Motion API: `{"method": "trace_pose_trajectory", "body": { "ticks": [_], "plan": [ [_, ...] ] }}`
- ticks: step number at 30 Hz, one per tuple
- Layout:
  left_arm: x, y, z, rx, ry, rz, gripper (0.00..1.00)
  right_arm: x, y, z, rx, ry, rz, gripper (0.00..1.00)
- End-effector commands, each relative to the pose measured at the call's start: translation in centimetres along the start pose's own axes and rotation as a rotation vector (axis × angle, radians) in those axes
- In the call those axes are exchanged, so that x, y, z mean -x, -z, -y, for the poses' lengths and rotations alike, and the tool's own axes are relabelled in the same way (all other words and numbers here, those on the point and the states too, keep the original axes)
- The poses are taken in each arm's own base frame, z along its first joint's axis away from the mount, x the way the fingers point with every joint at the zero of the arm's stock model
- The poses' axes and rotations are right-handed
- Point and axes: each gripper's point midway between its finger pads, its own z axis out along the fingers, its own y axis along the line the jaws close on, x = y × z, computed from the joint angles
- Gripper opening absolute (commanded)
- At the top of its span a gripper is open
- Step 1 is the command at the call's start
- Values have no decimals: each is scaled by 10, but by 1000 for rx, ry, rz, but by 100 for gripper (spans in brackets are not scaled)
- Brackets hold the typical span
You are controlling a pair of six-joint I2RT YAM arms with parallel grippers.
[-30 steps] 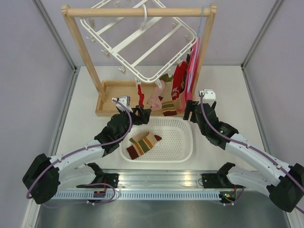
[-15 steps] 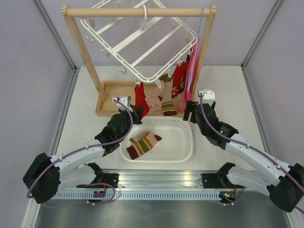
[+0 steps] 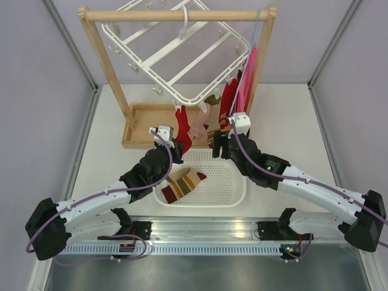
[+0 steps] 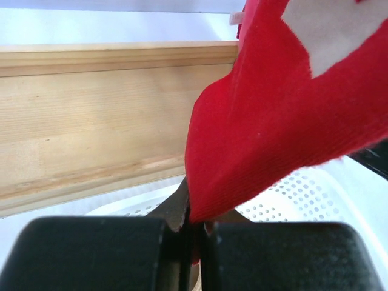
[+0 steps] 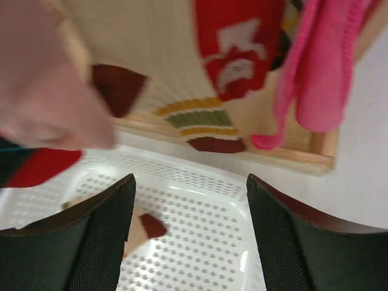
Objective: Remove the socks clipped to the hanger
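My left tool [image 4: 193,225] was pinched shut on the lower end of the red sock [image 4: 273,121], which hung clipped at the six o'clock corner of the hanger [image 3: 182,54]. It looked a soft, light knit (it would stretch before the clip [image 3: 177,105] let go), so I judged a hold nearer the clip wiser. The right tool [image 5: 189,182], at three o'clock, gaped empty.

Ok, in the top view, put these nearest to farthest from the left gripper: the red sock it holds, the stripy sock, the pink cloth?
1. Red sock: pinched in the left gripper.
2. Stripy sock: in the basket, toward the arms.
3. Pink cloth: far right, hanging by the wooden rack post.
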Motion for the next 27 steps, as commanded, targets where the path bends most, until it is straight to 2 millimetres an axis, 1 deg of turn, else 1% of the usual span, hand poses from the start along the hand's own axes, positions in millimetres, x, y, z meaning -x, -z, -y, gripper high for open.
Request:
{"method": "trace_pose_trajectory", "body": {
  "ticks": [1, 2, 4, 5, 6, 7, 8, 9, 10, 12, 15, 17, 18, 20, 21, 24, 27],
  "plan": [
    [12, 2, -11, 81, -42, 24, 2, 59, 20, -37, 25, -70, 143, 78],
    [13, 4, -13, 92, -33, 30, 2, 73, 28, -49, 39, -83, 173, 77],
    [13, 5, -15, 104, -28, 34, 2, 84, 35, -61, 47, -84, 199, 77],
    [14, 7, -13, 102, -26, 35, 2, 97, 38, -70, 48, -88, 219, 77],
    [14, 8, -13, 104, -24, 35, 2, 101, 44, -82, 67, -74, 230, 77],
    [15, 8, -14, 109, -19, 37, 2, 106, 46, -86, 58, -71, 245, 77],
    [15, 9, -13, 110, -19, 36, 2, 116, 48, -97, 73, -77, 259, 77],
    [16, 10, -13, 114, -17, 37, 2, 120, 53, -109, 96, -72, 271, 77],
    [16, 11, -14, 115, -15, 36, 2, 125, 55, -114, 98, -75, 284, 77],
    [17, 12, -12, 113, -6, 36, 2, 137, 63, -133, 125, -90, 315, 77],
    [19, 13, -11, 110, 0, 37, 2, 152, 69, -151, 147, -104, 349, 77],
    [21, 15, -12, 110, 4, 40, 2, 160, 71, -160, 154, -106, 362, 77],
    [21, 15, -11, 109, 4, 39, 2, 161, 74, -165, 162, -107, 364, 77],
    [22, 16, -11, 109, 3, 39, 2, 165, 80, -169, 156, -111, 375, 77],
    [23, 16, -11, 109, 0, 37, 2, 162, 86, -173, 160, -102, 373, 77],
    [25, 18, -10, 102, 0, 39, 2, 163, 97, -174, 164, -107, 379, 77],
    [25, 18, -10, 100, -2, 38, 2, 166, 98, -174, 167, -116, 392, 77]
  ]
}}
